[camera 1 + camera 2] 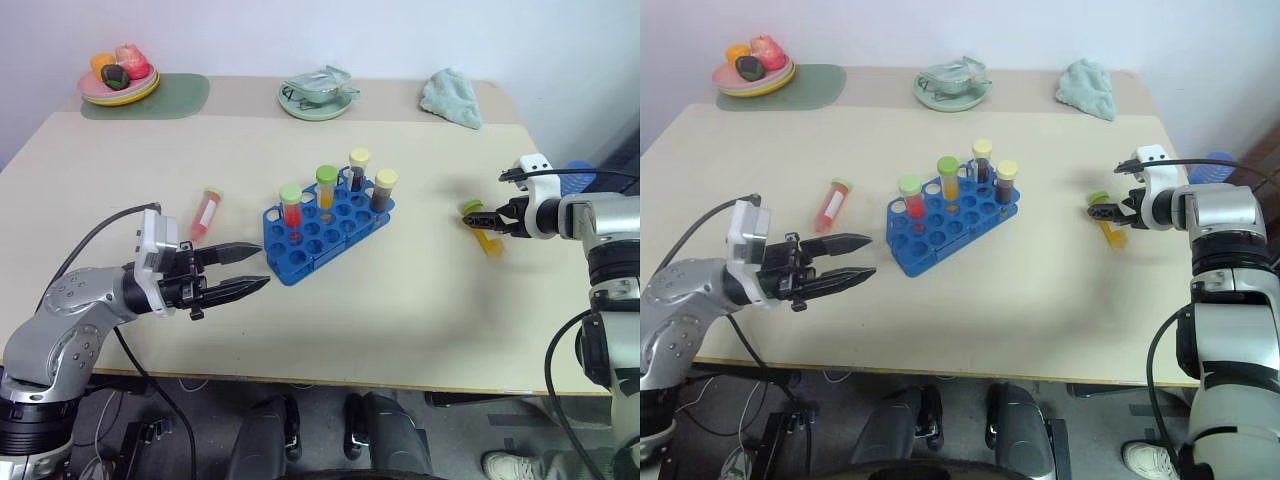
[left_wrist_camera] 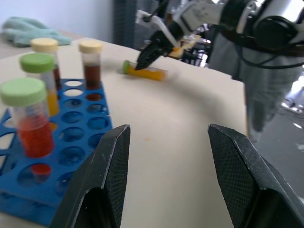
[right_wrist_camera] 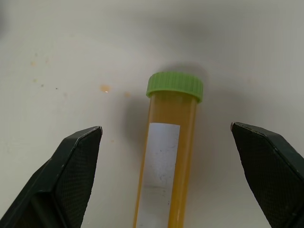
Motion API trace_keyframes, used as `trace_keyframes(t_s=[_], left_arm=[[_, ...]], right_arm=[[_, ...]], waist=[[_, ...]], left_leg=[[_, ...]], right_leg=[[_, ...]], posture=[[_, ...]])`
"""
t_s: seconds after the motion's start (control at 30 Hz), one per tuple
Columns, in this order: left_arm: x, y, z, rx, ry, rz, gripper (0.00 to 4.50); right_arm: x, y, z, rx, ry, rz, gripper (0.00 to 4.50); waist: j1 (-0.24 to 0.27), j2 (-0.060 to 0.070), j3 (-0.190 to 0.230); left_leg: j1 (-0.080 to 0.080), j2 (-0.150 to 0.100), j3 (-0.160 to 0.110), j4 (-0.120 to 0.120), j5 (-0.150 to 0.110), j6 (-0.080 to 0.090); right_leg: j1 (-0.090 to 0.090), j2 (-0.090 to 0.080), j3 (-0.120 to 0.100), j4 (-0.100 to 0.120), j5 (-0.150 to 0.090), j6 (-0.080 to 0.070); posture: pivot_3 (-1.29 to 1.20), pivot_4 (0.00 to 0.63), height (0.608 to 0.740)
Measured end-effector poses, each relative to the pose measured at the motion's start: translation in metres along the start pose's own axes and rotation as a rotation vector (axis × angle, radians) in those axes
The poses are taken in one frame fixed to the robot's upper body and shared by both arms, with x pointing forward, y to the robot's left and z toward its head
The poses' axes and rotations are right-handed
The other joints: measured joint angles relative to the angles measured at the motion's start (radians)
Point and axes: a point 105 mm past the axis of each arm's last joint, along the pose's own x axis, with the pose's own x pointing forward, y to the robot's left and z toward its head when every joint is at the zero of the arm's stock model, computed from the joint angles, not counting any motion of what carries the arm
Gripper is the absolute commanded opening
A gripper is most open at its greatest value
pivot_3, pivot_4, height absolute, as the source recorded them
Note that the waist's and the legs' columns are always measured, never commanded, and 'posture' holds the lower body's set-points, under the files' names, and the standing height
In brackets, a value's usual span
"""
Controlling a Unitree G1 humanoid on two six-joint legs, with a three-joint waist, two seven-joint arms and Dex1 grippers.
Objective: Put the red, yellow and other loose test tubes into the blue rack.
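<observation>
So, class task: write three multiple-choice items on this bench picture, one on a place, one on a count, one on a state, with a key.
1. Where does the yellow tube lie?
A. In the rack
B. On the table, by the right gripper
C. On the plate

2. How many tubes stand in the rack?
A. Two
B. Four
C. Six

3. How are the right gripper fingers set?
A. Open, either side of the yellow tube
C. Shut on the tube
B. Shut on nothing

Key:
1 B, it lies flat on the table right of the rack.
2 B, four caps rise from the rack: two green, two pale yellow.
3 A, the right wrist view shows both fingers apart from the tube.
</observation>
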Motion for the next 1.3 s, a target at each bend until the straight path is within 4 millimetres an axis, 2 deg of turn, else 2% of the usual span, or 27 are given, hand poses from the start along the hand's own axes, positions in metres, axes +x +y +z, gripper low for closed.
trace_keyframes(t_s=[0.3, 0.4, 0.57, 0.6, 0.77, 0.87, 0.93, 1.03, 1.2, 1.3], left_arm=[[0.007, -0.002, 0.0, 0.009, 0.003, -0.051, 2.64], [0.008, -0.002, -0.002, 0.01, 0.006, -0.055, 2.64], [0.009, -0.002, -0.002, 0.009, 0.009, -0.056, 2.64], [0.008, -0.002, -0.003, 0.007, 0.009, -0.055, 2.64], [0.007, -0.003, -0.007, -0.011, 0.015, -0.04, 2.64], [0.007, -0.003, -0.008, -0.013, 0.016, -0.031, 2.64], [0.006, -0.004, -0.008, -0.011, 0.015, -0.029, 2.64], [0.004, -0.003, -0.007, -0.008, 0.014, -0.018, 2.64], [0.002, -0.001, -0.008, -0.011, 0.013, -0.006, 2.64], [0.002, 0.0, -0.007, -0.01, 0.012, -0.003, 2.64]], right_arm=[[0.004, -0.011, -0.021, -0.005, 0.087, -0.046, 4.45], [0.004, -0.013, -0.019, -0.026, 0.093, -0.052, 3.61], [0.006, -0.012, -0.016, -0.057, 0.098, -0.044, 1.07], [0.007, -0.011, -0.015, -0.062, 0.097, -0.041, 0.77], [0.009, -0.005, -0.013, -0.077, 0.095, -0.003, 0.77], [0.01, 0.007, -0.007, -0.107, 0.068, 0.073, 0.77], [0.006, 0.025, 0.0, -0.182, 0.015, 0.181, 0.77], [-0.003, 0.056, -0.001, -0.271, -0.044, 0.342, 0.77], [-0.02, 0.108, -0.04, -0.337, -0.048, 0.551, 0.77], [-0.027, 0.136, -0.049, -0.308, -0.129, 0.639, 0.77]], waist=[[0.0, 0.0, 0.0], [-0.001, 0.0, 0.0], [-0.002, 0.0, 0.0], [-0.003, 0.0, 0.0], [-0.004, 0.0, 0.0], [-0.004, 0.0, 0.0], [-0.001, 0.0, 0.0], [0.005, 0.0, 0.0], [0.015, 0.0, 0.0], [0.014, 0.0, 0.001]], left_leg=[[0.0, 0.0, 0.0, 0.0, 0.003, -0.005], [0.0, 0.0, 0.0, 0.0, 0.003, -0.005], [0.0, 0.0, 0.0, 0.001, 0.003, -0.005], [0.0, 0.0, 0.0, 0.001, 0.003, -0.005], [0.0, 0.0, 0.0, 0.001, 0.003, -0.005], [0.0, 0.0, 0.0, 0.001, 0.003, -0.005], [0.0, 0.0, 0.0, 0.001, 0.003, -0.005], [0.0, 0.0, 0.0, 0.001, 0.003, -0.005], [-0.001, 0.0, -0.001, 0.001, -0.001, 0.001], [0.0, 0.0, -0.001, 0.001, -0.002, 0.002]], right_leg=[[0.0, 0.0, 0.0, 0.0, 0.0, 0.0], [0.0, 0.0, 0.0, 0.0, 0.0, 0.0], [0.0, 0.0, 0.0, 0.0, 0.0, 0.0], [0.0, 0.0, 0.0, 0.0, 0.0, 0.0], [0.0, 0.0, 0.0, 0.001, 0.0, 0.0], [0.0, 0.0, 0.0, 0.001, 0.0, 0.0], [0.0, 0.0, 0.0, 0.001, 0.0, 0.0], [0.0, 0.0, 0.0, 0.001, 0.0, 0.0], [0.001, -0.001, 0.0, 0.0, 0.0, 0.0], [0.0, -0.001, 0.0, 0.0, 0.0, 0.001]], posture=[[0.0, 0.15, 0.74], [0.0, 0.15, 0.74], [0.0, 0.15, 0.74], [0.0, 0.15, 0.74], [0.0, 0.15, 0.74], [0.0, 0.15, 0.74], [0.0, 0.15, 0.74], [0.0, 0.15, 0.74], [0.0, 0.15, 0.74], [0.0, 0.15, 0.74]])
